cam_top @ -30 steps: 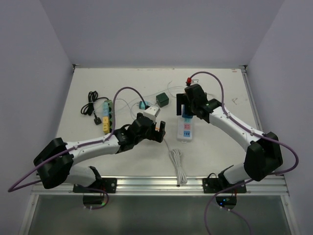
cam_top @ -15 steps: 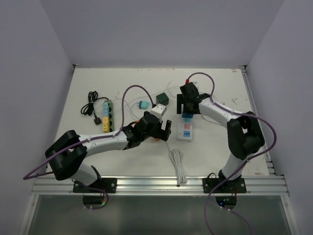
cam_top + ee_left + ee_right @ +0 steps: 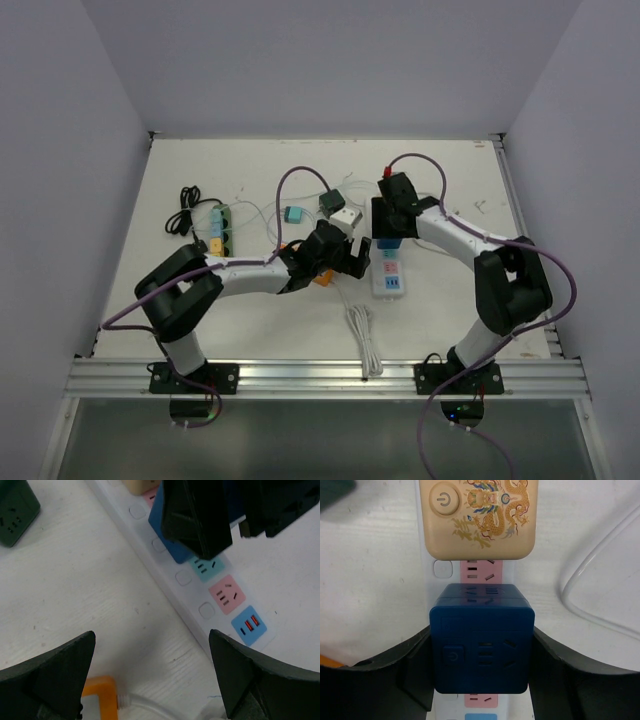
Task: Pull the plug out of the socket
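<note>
Flat white worktop point(image 3: 450, 180), lilac walls point(image 3: 320, 60). Right of centre lies the power strip point(image 3: 389, 278), long axis near-to-far. On it sits the blue plug point(image 3: 482, 645), face up, right gripper point(image 3: 482, 672) jaws clamped on its sides. The left gripper point(image 3: 152, 672) has its jaws apart above the strip's edge.

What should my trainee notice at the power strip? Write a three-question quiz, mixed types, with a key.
1. True or false: the right tool has a finger on each side of the blue cube plug.
2. The adapter beside that plug on the power strip is: A beige, B red, C black.
3. Fill in: the left tool is ____ (open/shut).
Key: 1 true; 2 A; 3 open.
</note>
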